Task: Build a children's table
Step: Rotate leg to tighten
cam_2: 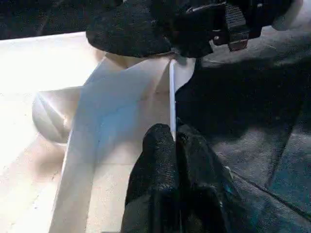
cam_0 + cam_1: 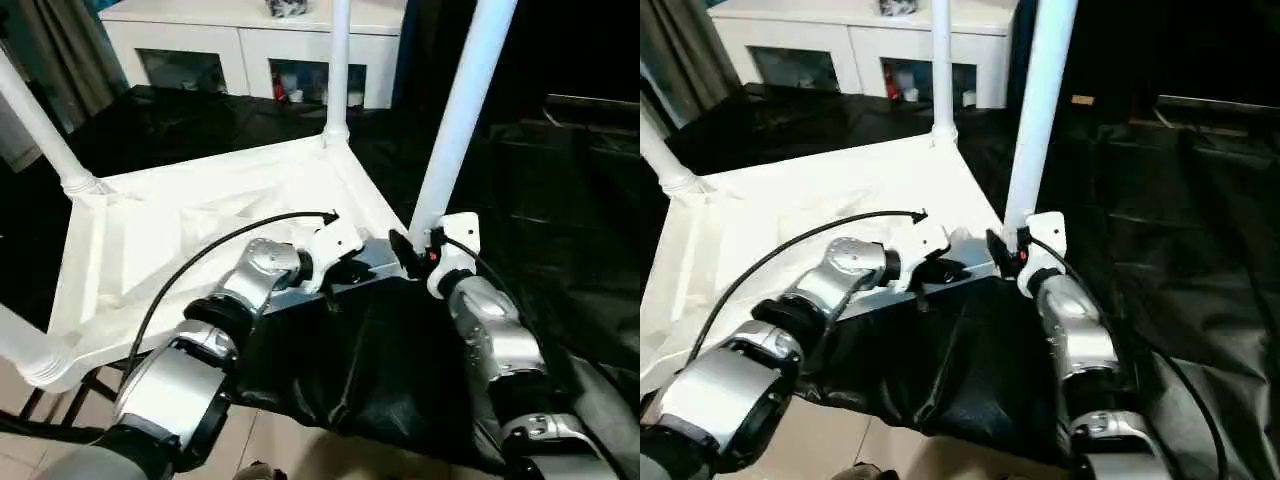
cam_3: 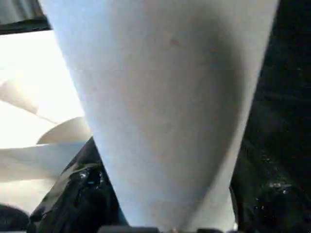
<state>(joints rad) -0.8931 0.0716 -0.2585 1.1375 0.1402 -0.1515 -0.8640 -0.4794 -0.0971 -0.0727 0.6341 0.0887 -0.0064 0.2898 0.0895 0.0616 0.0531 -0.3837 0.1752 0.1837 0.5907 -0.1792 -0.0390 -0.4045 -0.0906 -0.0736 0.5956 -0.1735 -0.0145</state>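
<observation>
Left gripper (image 1: 174, 145) has its jaws pressed together on a thin upright rib of the tabletop (image 2: 200, 240), right at the rim edge nearest the robot, so it's basically pinning the slab down. Just past those jaws sits the right gripper (image 2: 415, 250), with its jaws spread around the base of the near leg (image 2: 462, 110), one finger on each side. Looks like a grip on the leg, though I can't see exactly how hard the pads are biting.

That near leg rises from the corner socket right between the two grippers, leaning a little away from the left one. Whether it's fully seated in the socket I can't tell, the hands cover the joint.

Moving outward: the tabletop lies upside down, ribbed side up, on the black-covered counter (image 2: 560, 200), with its left side hanging out past the counter edge. Beyond the jaws, a second leg (image 2: 338, 60) stands in the far corner socket. Off to the left, a third leg (image 2: 35, 120) is planted in its socket, and the fourth leg (image 2: 20, 345) pokes out of the closest left corner.

So progress-wise, all four legs appear to be in. My guess is what's left is pressing this last one home, then flipping the whole thing upright. White cabinet (image 2: 250, 50) in the back, not involved.
</observation>
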